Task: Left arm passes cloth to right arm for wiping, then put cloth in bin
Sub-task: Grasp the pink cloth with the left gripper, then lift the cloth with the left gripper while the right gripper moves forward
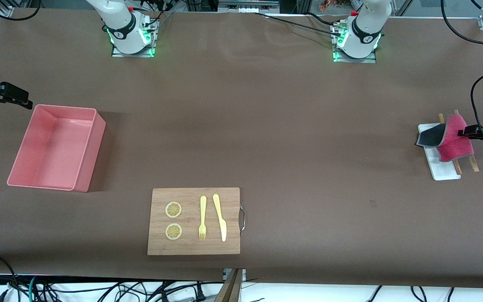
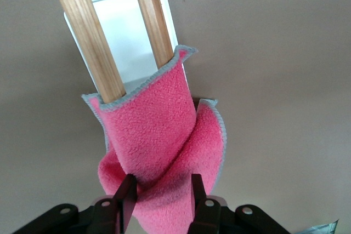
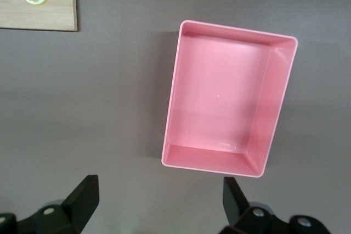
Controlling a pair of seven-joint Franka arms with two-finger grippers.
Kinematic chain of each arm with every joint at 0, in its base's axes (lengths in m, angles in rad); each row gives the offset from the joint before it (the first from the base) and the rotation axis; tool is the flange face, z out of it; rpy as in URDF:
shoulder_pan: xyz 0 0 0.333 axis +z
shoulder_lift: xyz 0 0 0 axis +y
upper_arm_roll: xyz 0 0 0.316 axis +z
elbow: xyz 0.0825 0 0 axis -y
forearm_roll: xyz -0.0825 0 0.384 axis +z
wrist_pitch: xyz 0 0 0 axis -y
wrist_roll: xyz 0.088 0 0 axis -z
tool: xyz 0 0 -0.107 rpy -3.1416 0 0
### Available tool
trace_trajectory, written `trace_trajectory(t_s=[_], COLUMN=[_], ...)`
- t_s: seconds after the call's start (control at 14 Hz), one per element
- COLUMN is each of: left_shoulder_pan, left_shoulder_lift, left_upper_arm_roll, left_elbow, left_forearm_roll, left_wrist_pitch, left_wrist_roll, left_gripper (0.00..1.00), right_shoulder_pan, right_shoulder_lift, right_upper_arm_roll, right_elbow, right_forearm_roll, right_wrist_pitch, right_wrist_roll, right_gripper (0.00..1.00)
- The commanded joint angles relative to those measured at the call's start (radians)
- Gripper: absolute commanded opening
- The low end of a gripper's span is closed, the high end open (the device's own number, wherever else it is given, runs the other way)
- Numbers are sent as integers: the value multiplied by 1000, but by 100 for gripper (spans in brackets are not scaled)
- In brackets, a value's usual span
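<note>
A wooden board (image 1: pixel 194 221) is located nearest the front camera, about midway along the table. Two lemon slices (image 1: pixel 173 220), a yellow fork (image 1: pixel 202 217) and a yellow knife (image 1: pixel 220 217) are laid on it, and a metal handle (image 1: pixel 242 218) is fitted to its edge toward the left arm's end.

Farther from the camera, at the left arm's end of the table, a white tray (image 1: pixel 439 162) is placed with two wooden sticks (image 2: pixel 120 39) laid across it. The cloth (image 2: pixel 159 149) is draped over the sticks and the tray; it is bunched, with the pink face mostly shown and a grey flap folded toward the table's middle. The left gripper (image 2: pixel 160 200) is positioned at the cloth's edge. In the left wrist view, a fold of the cloth is seen between the two fingers (image 2: pixel 127 195), and the fingers are closing on it, still about half open. The cloth is not yet gripped, and part of it is supported by the sticks.

At the right arm's end, the bin (image 1: pixel 56 147) is set on the table. The right gripper (image 3: pixel 159 198) is held in the air just beside the bin's rim, with its fingers spread wide and nothing between them.
</note>
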Motion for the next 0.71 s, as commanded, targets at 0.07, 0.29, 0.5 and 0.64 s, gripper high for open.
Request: trace_trajectory(t_s=[0.07, 0.29, 0.5, 0.64], left_shoulder_pan=[6, 13, 16, 18], left_shoulder_lift=[16, 16, 18, 19], left_upper_arm_roll=[-6, -6, -6, -6], left_elbow=[19, 19, 19, 19], left_forearm_roll=[10, 17, 14, 16], left_wrist_pitch=[-4, -4, -4, -4], left_wrist_roll=[25, 31, 55, 56], left_gripper=[46, 33, 18, 14], right_shoulder_pan=[15, 26, 35, 47], right_shoulder_lift=[39, 52, 81, 100], right_upper_arm_roll=[19, 22, 24, 47], right_elbow=[24, 26, 27, 27], right_forearm_roll=[0, 15, 73, 116], right_wrist_pitch=[-7, -4, 5, 34], right_wrist_roll=[-4, 16, 88, 192], right_gripper=[100, 100, 100, 100])
